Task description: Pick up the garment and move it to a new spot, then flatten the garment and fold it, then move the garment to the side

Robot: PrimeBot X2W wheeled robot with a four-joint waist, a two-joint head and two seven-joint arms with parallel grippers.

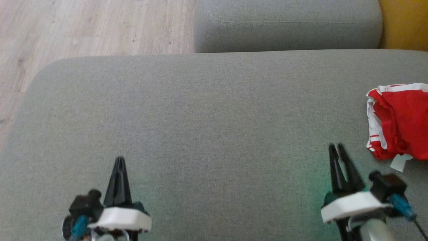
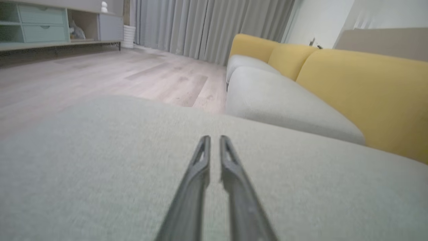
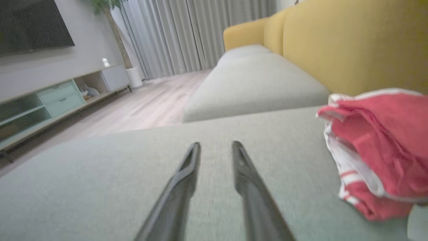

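Both claws empty over the grey cushion (image 1: pixel 207 110); garment (image 1: pixel 401 117) folded at the cushion's right edge.

Garment is red with white trim, a bunched, folded bundle lying on the cushion and cut off by the right border of the head view; a white tag sticks out at its near corner. Right claw (image 1: pixel 337 147) sits near the garment, to its left, not touching; fingers slightly apart, nothing between them. Left claw (image 1: pixel 119 160) is well apart from the garment on the far left, fingers almost together with only a thin gap, holding nothing. Wood floor (image 1: pixel 83 26) lies beyond the cushion.
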